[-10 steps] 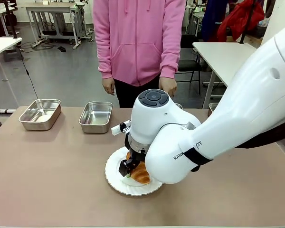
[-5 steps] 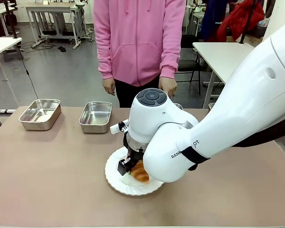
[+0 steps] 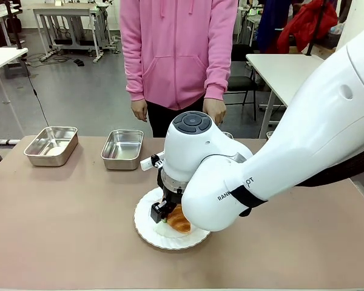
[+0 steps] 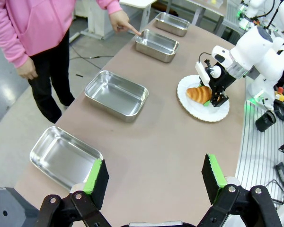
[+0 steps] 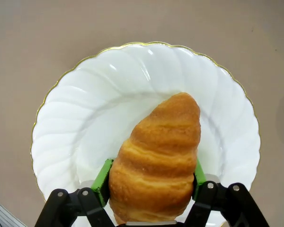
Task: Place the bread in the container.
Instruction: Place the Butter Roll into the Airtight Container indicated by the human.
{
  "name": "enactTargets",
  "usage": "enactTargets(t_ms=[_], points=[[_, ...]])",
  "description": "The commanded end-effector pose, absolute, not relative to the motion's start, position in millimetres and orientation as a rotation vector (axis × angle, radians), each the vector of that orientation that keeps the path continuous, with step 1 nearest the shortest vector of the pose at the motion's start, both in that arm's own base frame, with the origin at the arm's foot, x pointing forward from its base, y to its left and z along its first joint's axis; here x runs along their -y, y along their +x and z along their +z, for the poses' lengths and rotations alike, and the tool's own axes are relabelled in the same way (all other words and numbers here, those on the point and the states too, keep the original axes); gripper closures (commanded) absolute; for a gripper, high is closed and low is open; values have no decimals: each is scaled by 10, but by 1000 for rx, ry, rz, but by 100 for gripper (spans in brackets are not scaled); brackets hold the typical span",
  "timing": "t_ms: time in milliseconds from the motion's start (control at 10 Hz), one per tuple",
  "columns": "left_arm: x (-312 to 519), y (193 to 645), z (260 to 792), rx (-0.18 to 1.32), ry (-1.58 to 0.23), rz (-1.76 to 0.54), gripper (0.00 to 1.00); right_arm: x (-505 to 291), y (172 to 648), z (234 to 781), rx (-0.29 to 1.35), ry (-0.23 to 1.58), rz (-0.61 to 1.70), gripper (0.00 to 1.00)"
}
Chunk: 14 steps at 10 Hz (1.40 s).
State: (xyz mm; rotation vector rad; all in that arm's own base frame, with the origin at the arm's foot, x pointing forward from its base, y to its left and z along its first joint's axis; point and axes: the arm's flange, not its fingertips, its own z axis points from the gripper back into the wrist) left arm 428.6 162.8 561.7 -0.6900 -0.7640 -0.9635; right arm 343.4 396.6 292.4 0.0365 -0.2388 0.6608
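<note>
Both pads [image 5: 103, 180] of the right gripper [image 5: 150, 182], just closed, are clamping the bread [image 5: 158, 151] on the plate [image 5: 109, 94], seemingly ready for lifting

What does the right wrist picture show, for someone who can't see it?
The right claw is shut on a golden-brown croissant, green pads pressing its sides. Under it sits a white scalloped plate on a brown table.

a brown table [image 3: 60, 230] bears a white plate [image 3: 145, 223] and four steel pans [image 4: 116, 92].
</note>
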Motion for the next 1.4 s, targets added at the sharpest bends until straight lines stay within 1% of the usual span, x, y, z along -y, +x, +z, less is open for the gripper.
enactTargets(t_ms=[0,100,200,400,700,1000,1300], points=[[-1627,4272,5637,774,-689,-975,0,-3958,3430,2904,243,43,661,25],[-1627,4272,5637,774,-689,-975,0,-3966,3434,2924,239,36,661,28],[-1627,4272,5637,774,-689,-975,0,-3915,3560,3075,244,2,638,25],[-1627,4272,5637,774,-689,-975,0,-3814,3773,3476,256,-2,608,25],[-1627,4272,5637,774,-689,-975,0,-3628,4152,3922,271,-7,567,25],[-1627,4272,5637,774,-689,-975,0,-3323,4728,4180,318,-52,467,25],[-1627,4272,5637,774,-689,-975,0,-2995,5308,4246,371,-94,350,25]])
